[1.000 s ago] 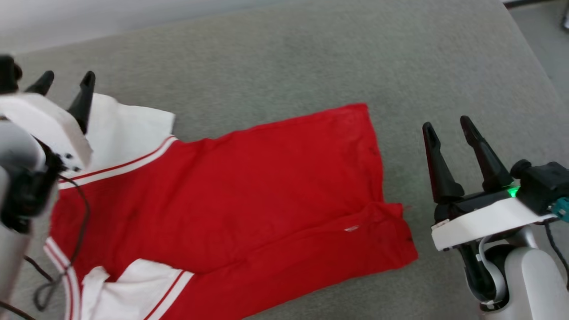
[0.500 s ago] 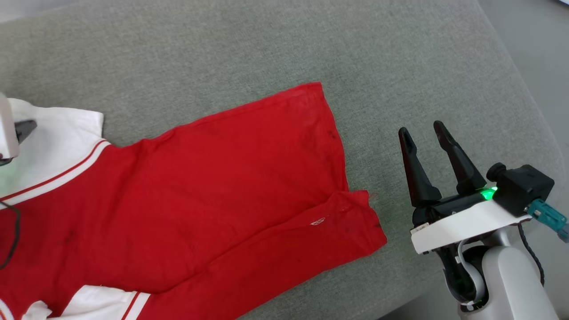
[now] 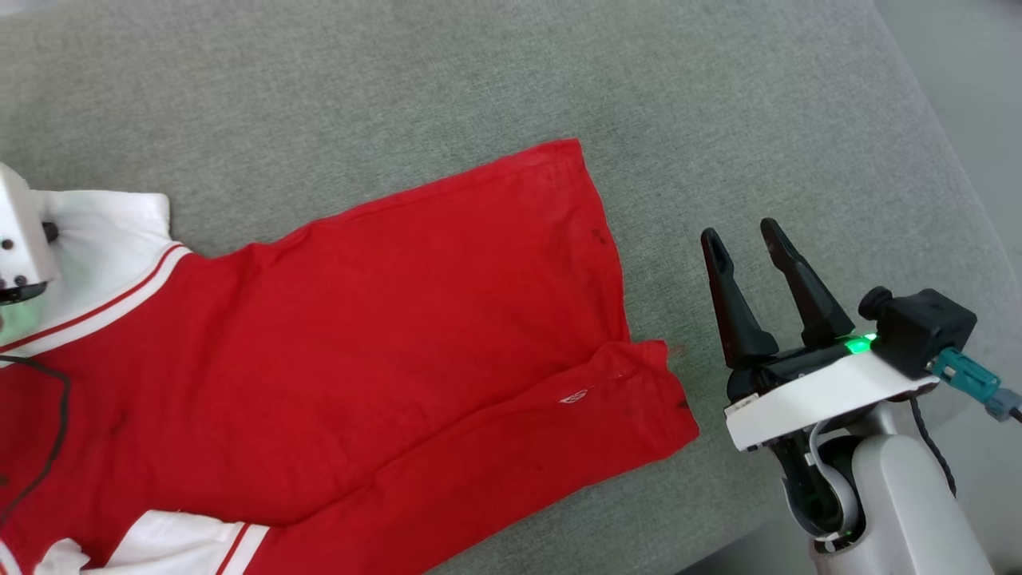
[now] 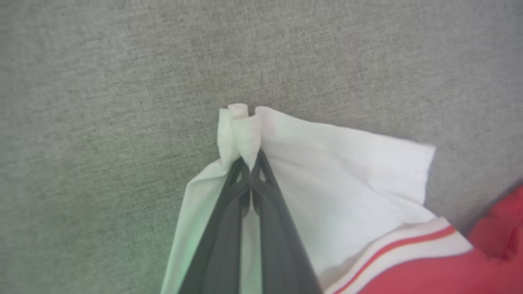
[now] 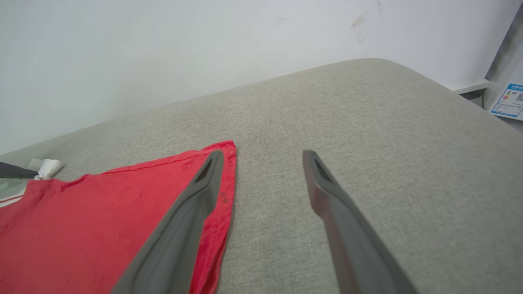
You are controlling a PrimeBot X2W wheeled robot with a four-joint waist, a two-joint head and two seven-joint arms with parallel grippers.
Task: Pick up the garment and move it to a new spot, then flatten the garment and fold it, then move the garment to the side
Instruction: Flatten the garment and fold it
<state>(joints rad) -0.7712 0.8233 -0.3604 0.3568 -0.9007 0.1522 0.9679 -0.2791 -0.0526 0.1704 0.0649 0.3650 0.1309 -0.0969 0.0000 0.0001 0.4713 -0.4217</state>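
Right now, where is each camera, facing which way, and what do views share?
Head view: head-mounted, down onto the garment on the cushion; open right gripper lower right.
Left wrist view: from the left wrist, down along the left gripper, shut on the white sleeve.
Right wrist view: from the right wrist, low across the cushion toward a wall, past its open jaws.
Shared: all three show the garment on the cushion.
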